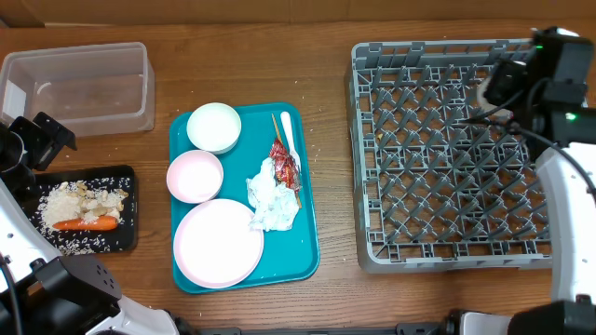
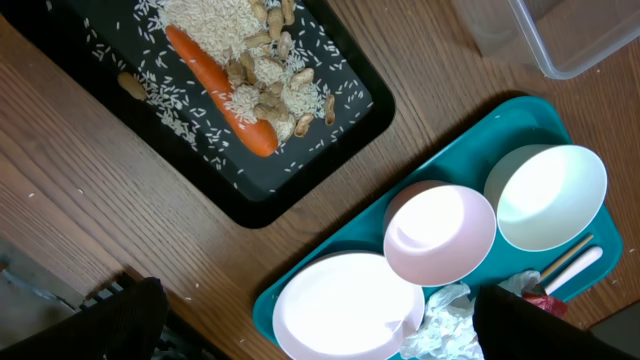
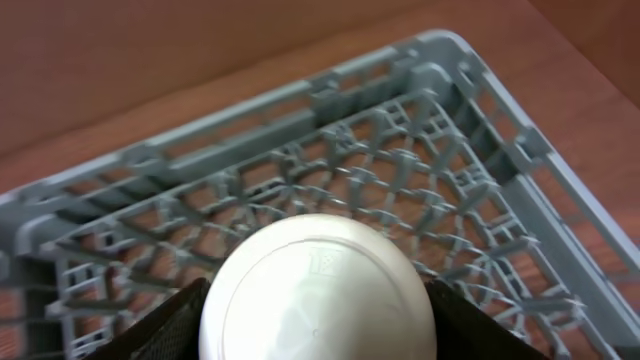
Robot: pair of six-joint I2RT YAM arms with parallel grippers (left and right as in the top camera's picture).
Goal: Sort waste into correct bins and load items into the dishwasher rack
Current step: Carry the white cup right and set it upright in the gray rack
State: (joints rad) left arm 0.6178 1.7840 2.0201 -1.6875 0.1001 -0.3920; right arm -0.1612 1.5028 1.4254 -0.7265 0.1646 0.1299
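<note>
Two arms at one moment of a sorting task. The right gripper point(image 3: 318, 335) is at the far right corner of the dishwasher rack point(image 1: 447, 256); its fingers are opening around the small white cup point(image 3: 315, 285), base towards the wrist camera, above the pegs; whether the cup touches the rack cannot be told. The left gripper point(image 2: 320, 305) hangs over the left of the table, near the far end of the black tray point(image 1: 126, 234); its fingers are spread wide and grasp nothing.

Waste: the orange carrot piece point(image 1: 86, 223) and the rice and beige scraps point(image 1: 84, 198) lie in the black tray, so that part looks done; the clear tub point(image 1: 84, 93), at far left, appears to hold no waste; the crumpled napkin point(image 1: 273, 203) and the red wrapper point(image 1: 284, 163) lie together on the right half of the teal tray, unsorted.

Items: the plate point(image 1: 219, 244) sits at the near end of the teal tray; the pink bowl point(image 1: 196, 175) and the white bowl point(image 1: 214, 126) sit beyond it; the fork point(image 1: 289, 130) and the chopsticks point(image 1: 277, 128) lie at the far right of the teal tray, partly under the wrapper. None of these is loaded; apart from the cup, no item shows in the rack.

Judged progress: early; the cup is the first item on its way in; two pieces of waste and five kinds of tableware are left.
</note>
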